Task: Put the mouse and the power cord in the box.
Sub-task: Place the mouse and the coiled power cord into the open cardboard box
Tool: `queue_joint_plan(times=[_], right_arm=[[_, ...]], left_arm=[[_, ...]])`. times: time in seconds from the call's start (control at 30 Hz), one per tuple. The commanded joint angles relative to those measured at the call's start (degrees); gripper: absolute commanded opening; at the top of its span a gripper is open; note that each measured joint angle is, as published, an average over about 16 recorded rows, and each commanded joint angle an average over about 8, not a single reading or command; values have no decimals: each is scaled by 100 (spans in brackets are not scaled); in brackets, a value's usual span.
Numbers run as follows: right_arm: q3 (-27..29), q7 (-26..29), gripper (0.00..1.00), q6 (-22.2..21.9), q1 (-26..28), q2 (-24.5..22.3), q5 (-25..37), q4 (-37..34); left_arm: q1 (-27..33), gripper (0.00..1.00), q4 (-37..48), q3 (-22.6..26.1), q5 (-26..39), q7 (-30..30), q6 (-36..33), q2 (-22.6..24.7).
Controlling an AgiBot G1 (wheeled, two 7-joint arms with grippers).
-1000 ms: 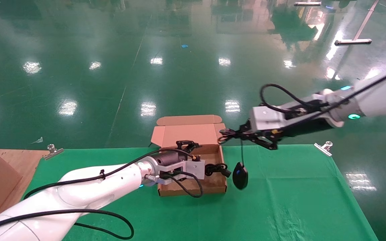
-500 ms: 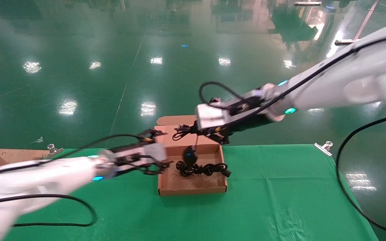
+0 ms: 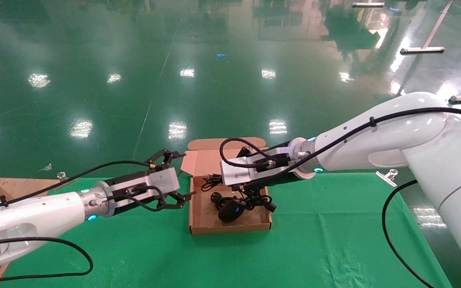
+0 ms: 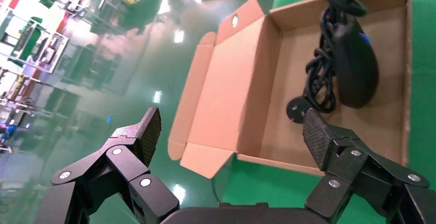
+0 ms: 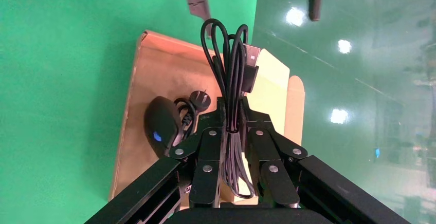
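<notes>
Black mouse [image 3: 230, 211] and coiled power cord [image 3: 254, 202] lie inside the open cardboard box [image 3: 230, 229].

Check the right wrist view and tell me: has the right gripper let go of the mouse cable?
No: the right gripper is shut on the mouse's coiled cable.

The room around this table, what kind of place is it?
Probably a large factory or lab hall: a glossy green floor reflecting ceiling lights, storage racks beyond, and a green cloth clipped over the work table.
</notes>
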State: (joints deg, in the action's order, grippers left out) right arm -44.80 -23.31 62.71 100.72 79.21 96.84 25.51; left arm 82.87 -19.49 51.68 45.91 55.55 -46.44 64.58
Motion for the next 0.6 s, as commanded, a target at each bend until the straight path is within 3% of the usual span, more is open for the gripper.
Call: queue_joint_plan(times=[0.03,0.33,0.6], right_arm=[[-7,-8,100,-13,-8,-3,-9,6],[121,-18,100,122,31,-88,-54,8],[422,357,100,358,-406,-563,-653,538]], left_arm=[[-1,100,5,-2,-3,-3,-1,8],[0,100,-35,29,48,-35,53,33],[-117,100,-301,-175,21,-359,-175,-130]])
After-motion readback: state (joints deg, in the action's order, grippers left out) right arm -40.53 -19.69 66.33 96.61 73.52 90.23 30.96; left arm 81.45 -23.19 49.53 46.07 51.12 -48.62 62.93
